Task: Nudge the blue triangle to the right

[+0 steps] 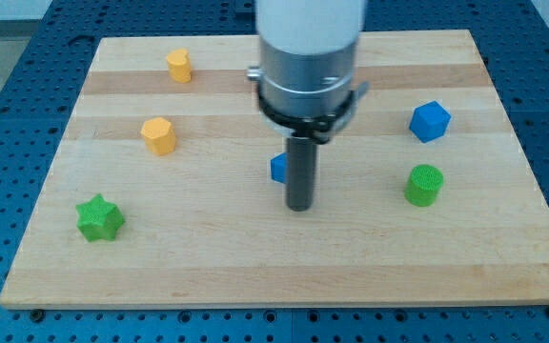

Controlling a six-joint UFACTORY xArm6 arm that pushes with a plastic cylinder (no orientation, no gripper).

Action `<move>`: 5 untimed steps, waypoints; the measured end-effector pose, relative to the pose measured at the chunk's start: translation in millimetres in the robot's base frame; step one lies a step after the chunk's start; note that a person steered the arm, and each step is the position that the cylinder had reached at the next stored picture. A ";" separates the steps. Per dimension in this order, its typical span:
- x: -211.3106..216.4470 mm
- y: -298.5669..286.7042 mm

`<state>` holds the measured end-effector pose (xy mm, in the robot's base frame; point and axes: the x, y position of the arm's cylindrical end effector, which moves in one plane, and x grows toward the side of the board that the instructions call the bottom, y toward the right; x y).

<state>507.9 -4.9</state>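
A pale wooden board (284, 257) lies on a blue perforated bench (8, 38), and I stand over the board's middle. I have no jaws at all: my arm ends in a white and silver housing (310, 57) from which a straight dark rod (299, 167) drops to the wood, so nothing opens, shuts or holds anything. My tip (299, 206) rests on the board a little below its centre. The blue triangle (278, 169) sits just on the view's left of the rod, mostly hidden behind it, so only a small blue wedge shows; it appears to touch the rod's side, slightly above the tip in the view, though I cannot tell for certain that they meet. A blue cube (430, 121) lies well apart toward the view's right, near the board's right edge, and a green cylinder (424, 185) stands below it, nearer the view's bottom. On the view's left, a yellow block (159, 135), roughly hexagonal, sits at mid-height, and a smaller yellow cylinder (179, 66) stands above it near the board's top edge. A green star (99, 218) lies at the lower left, well away from my tip. All five of these blocks stand apart from one another and from the rod.
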 end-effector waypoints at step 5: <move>-14.5 31.2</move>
